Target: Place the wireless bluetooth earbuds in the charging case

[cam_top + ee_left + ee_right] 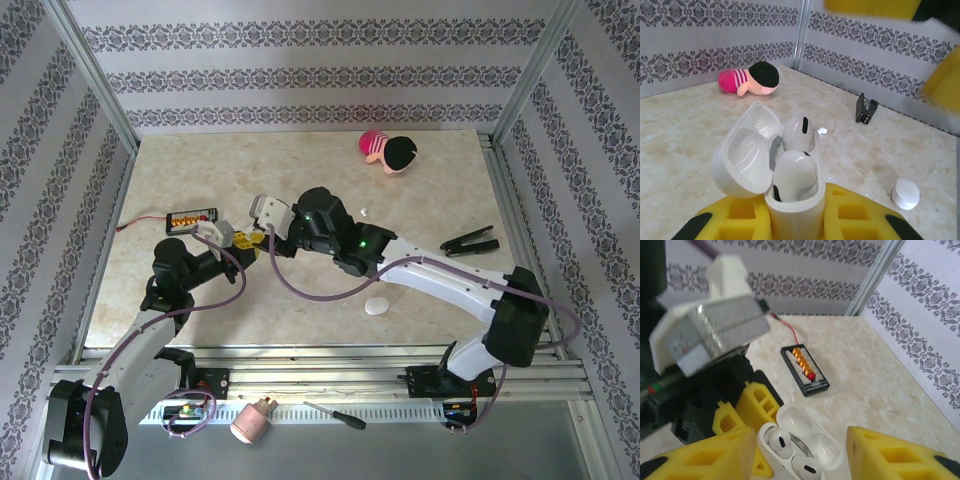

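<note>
The white charging case (792,210) stands upright between my left gripper's (795,212) yellow fingers, which are shut on its body. Its lid (742,152) hangs open to the left. Two white earbuds (799,132) (795,172) sit side by side in its wells. From above, my right gripper (800,432) hovers open over the case (790,460), one yellow finger (705,455) on each side and touching nothing. Both earbuds (780,440) (807,472) show beneath it. In the top view the two grippers (240,240) (262,232) meet left of centre. A tiny white piece (821,131) lies loose on the table beyond the case.
A round, flat-topped white puck lies in front of the right arm. A black board with orange connectors (191,217) sits left, a black stapler (470,241) right, a pink doll (387,150) at the back. A screwdriver (335,415) and pink object (252,422) rest on the front rail.
</note>
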Controlling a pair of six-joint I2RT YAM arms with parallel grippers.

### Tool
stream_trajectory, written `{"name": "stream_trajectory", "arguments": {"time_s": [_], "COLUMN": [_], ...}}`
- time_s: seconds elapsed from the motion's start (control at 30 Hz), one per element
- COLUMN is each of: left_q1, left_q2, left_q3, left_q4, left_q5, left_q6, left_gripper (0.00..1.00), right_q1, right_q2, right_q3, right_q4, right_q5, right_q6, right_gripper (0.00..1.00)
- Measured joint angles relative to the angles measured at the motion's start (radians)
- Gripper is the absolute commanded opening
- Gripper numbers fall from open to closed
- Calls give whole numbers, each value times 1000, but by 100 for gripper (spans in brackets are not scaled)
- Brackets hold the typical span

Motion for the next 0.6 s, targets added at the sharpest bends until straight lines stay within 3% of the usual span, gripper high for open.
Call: {"name": "stream_trajectory", "arguments": {"time_s": [0.1,0.2,0.4,0.6], "left_q1": [0,0,-5,-9], "left_q2": [0,6,25,35], "left_q3": [0,0,0,0], "left_q4": [11,29,48,55], "left_q5": [19,64,146,186], "left_q6": [31,84,204,278], "left_gripper": [0,0,0,0], "right_q1": [-20,-67,-168,-183], "right_q2": [-39,-47,15,90], "right_q3": [-14,-13,87,217], "right_q4": [18,16,-122,-290], "right_q5": [-5,-20,-70,-130], "right_q6": [56,148,360,440], "right_gripper": [70,74,75,76]}}
